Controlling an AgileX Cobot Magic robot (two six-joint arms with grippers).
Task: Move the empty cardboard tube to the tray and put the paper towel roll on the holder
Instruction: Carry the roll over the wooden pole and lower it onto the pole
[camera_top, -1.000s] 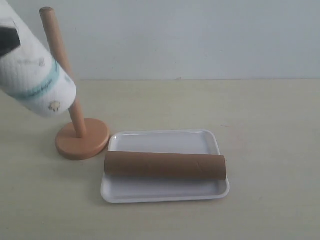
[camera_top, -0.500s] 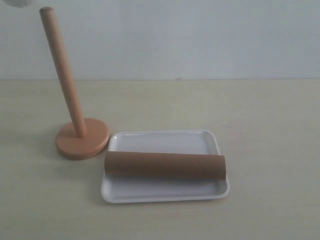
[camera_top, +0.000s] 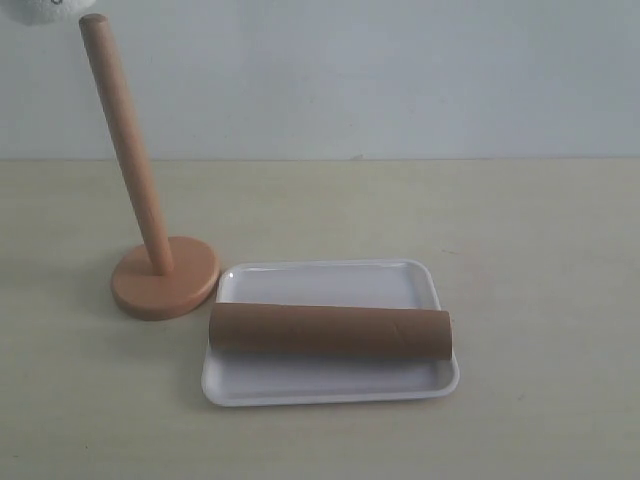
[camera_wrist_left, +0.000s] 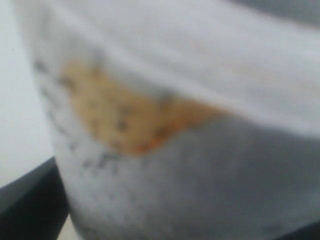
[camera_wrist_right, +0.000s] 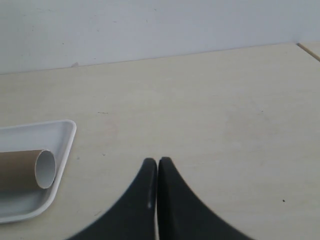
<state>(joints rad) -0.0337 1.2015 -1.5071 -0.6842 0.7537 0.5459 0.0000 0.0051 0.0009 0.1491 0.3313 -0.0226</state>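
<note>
- Lying in the tray (camera_top: 322, 284): empty cardboard tube (camera_top: 330, 332), on its side, lengthwise, ends reaching nearly to both short rims. Open hollow end (camera_wrist_right: 45, 169) visible in the right wrist view, inside the tray's corner (camera_wrist_right: 64, 137).
- Flat on the table (camera_top: 530, 260): the tray, just beside the round base of the holder (camera_top: 165, 278), to the right of it in the exterior view.
- Holder dowel (camera_top: 125, 140): standing on the base, exposed along its full length, leaning toward the upper left in the exterior view.
- High off the table: paper towel roll (camera_top: 40, 8), only a white edge showing at the top-left corner of the exterior view, just beside the dowel's rounded top; contact between them impossible to judge.
- Left wrist view: the roll (camera_wrist_left: 190, 165) filling the frame, blurred, with an orange print.
- Closed around the roll: left gripper (camera_wrist_left: 165, 222), dark fingers at either side.
- Over bare table, apart from the tray: right gripper (camera_wrist_right: 157, 167), fingertips pressed together, holding nothing.
</note>
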